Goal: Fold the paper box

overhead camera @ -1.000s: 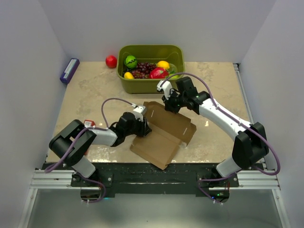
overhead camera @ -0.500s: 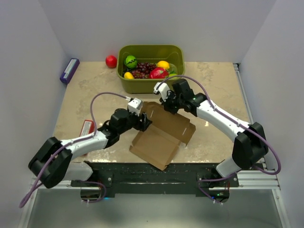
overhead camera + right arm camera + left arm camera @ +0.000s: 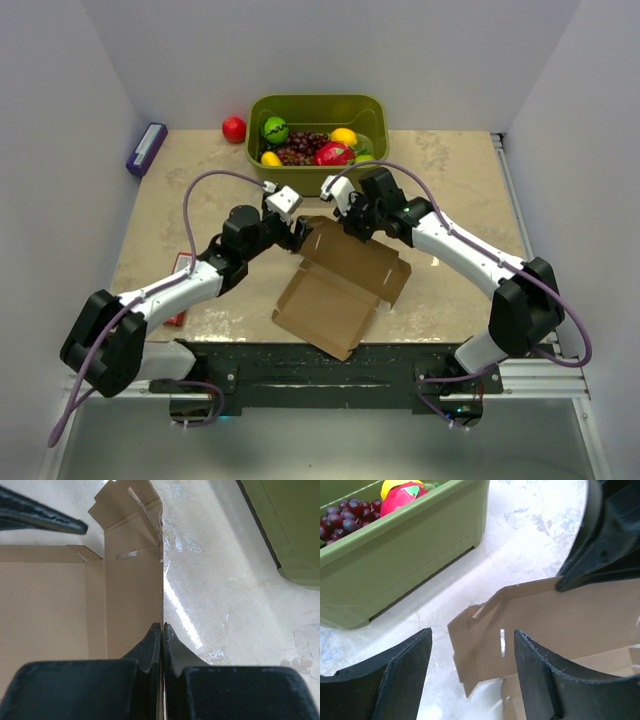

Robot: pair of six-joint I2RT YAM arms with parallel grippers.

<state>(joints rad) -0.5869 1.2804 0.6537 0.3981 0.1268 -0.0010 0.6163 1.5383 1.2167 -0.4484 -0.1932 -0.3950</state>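
Top view: the paper box [image 3: 340,285] lay partly unfolded at mid-table, near the green tub [image 3: 300,178].
Left wrist view: the left gripper [image 3: 472,635] stood open, with a flap ahead between its fingers and not touched by them.
Right wrist view: the right gripper [image 3: 162,630] was pinched shut on the box's upright wall.

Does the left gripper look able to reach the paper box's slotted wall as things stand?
Likely yes. The left gripper is open with the slotted wall of the paper box ahead between its fingers; the right gripper pinches that box farther along, clear of the approach.
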